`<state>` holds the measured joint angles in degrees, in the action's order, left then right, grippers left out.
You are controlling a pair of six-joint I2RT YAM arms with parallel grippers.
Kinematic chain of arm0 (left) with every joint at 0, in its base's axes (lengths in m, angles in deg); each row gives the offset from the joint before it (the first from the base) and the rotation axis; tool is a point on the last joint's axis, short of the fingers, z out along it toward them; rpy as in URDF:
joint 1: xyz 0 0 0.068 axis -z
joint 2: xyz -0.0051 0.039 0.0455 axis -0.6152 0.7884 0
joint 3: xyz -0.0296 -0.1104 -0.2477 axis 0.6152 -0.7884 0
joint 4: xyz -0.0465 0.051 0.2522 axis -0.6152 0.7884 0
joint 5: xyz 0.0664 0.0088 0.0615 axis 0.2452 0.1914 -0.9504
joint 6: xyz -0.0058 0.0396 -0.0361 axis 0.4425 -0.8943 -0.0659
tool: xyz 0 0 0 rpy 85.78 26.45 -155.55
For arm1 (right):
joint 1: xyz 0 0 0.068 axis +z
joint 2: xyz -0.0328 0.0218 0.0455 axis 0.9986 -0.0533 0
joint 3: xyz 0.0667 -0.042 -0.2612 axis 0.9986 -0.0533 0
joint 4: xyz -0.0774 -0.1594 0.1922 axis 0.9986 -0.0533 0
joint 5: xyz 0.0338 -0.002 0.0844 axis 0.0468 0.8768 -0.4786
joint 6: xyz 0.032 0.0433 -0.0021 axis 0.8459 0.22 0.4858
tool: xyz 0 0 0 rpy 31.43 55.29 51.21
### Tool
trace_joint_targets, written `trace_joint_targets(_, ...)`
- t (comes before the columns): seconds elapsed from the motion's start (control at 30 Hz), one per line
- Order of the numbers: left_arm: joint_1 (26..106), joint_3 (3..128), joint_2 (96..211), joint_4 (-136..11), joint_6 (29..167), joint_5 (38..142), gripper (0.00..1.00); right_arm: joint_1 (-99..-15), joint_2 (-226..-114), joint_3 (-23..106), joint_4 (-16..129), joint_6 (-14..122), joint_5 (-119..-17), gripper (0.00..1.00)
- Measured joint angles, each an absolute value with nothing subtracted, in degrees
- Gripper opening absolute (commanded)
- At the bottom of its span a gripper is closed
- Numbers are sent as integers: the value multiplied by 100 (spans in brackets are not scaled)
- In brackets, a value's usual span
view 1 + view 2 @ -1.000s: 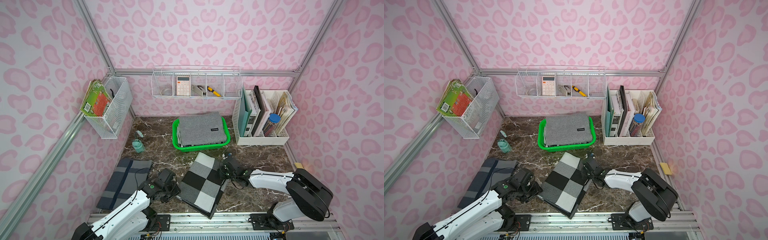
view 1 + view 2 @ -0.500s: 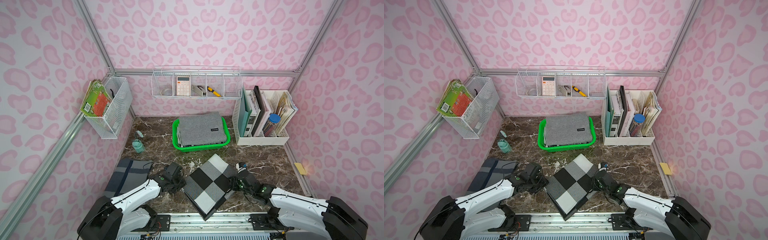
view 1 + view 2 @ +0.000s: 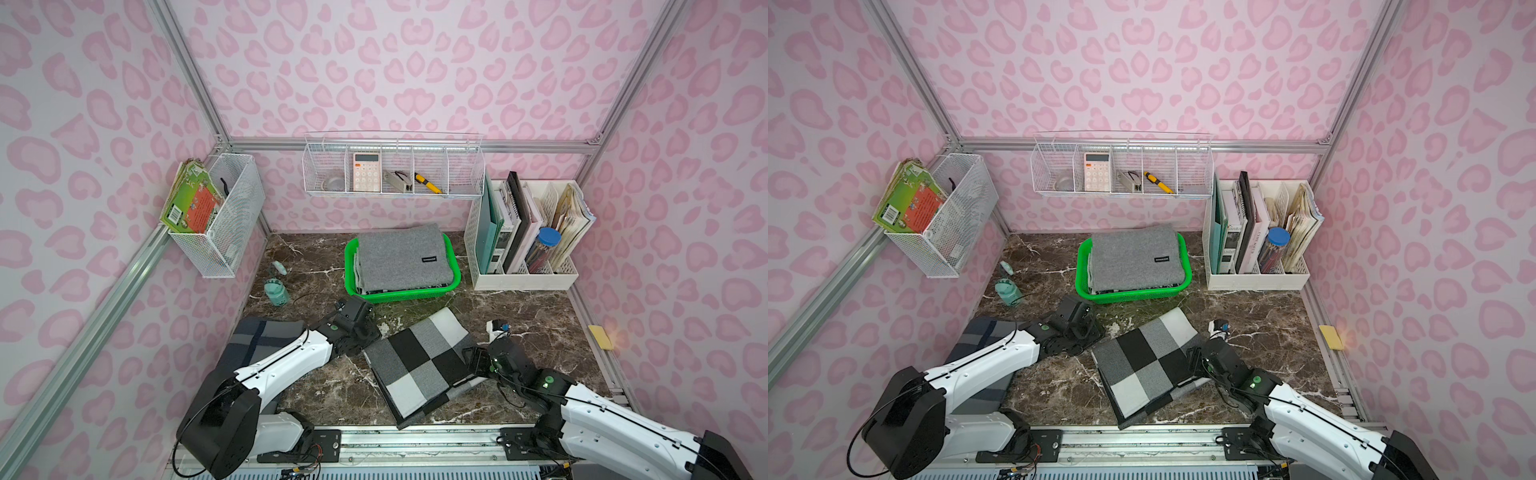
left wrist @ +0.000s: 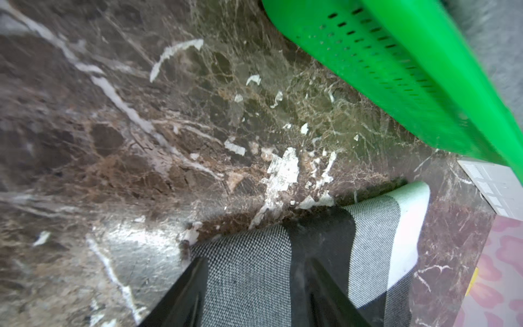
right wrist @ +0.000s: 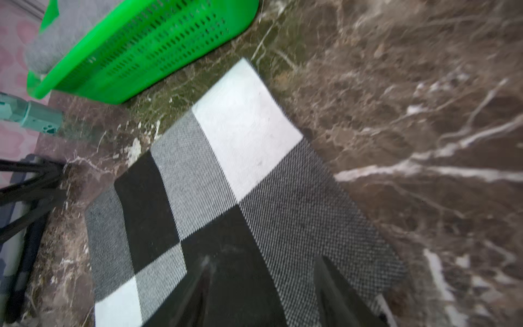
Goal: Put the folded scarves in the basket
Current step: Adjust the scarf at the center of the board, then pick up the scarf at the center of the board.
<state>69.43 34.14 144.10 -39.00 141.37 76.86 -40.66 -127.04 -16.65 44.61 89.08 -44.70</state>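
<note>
In a top view the checked scarf (image 3: 419, 361) lies flat just before the green basket (image 3: 407, 296), which a grey folded scarf (image 3: 401, 257) fills. The left gripper (image 3: 373, 337) and right gripper (image 3: 471, 359) flank it, likely for a two-sided lift. Left wrist: fingers (image 4: 184, 288) spread, gripping nothing, bases cropped. Right wrist: blurred, fingers (image 5: 339, 288) likewise spread.

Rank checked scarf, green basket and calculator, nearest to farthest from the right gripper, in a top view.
1. Checked scarf: at the right gripper's tips.
2. Green basket: behind the scarf.
3. Calculator: in the wire shelf, at the back.
</note>
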Motion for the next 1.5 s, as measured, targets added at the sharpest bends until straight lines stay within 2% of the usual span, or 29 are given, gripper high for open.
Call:
trace_joint_targets(0.1, 6908, 3372, 14240, -3728, 14128, 7592, 61, -4637, -12778, -1575, 4531, 8635, -4704, 66)
trace_joint_targets(0.2, 6897, 3169, 13949, -3623, 14176, 7514, 63, -5225, -13156, -1300, 4651, 8224, -5034, 72)
trace_joint_targets(0.3, 6888, 2983, 13665, -3520, 14296, 7516, 66, -5527, -13681, -970, 4793, 7765, -5452, 79)
trace_joint_targets(0.57, 6923, 2598, 13064, -3258, 14771, 7844, 77, -6027, -15290, -351, 5346, 6928, -6389, 83)
trace_joint_targets(0.7, 7057, 2282, 12788, -3196, 15166, 7949, 77, -6263, -16151, 101, 5543, 6633, -6851, 76)
trace_joint_targets(0.83, 7290, 2172, 12718, -3220, 15503, 7955, 77, -6420, -16758, 427, 5626, 6434, -7220, 75)
trace_joint_targets(1.03, 7704, 1969, 12976, -3494, 16078, 7776, 71, -6420, -17211, 606, 5663, 6307, -7478, 74)
trace_joint_targets(1.23, 7887, 1921, 13422, -3872, 16386, 7676, 70, -6425, -17386, 645, 5687, 6207, -7522, 74)
trace_joint_targets(1.5, 7955, 1997, 13879, -4372, 16696, 7676, 65, -6407, -17611, 637, 6026, 6143, -7629, 60)
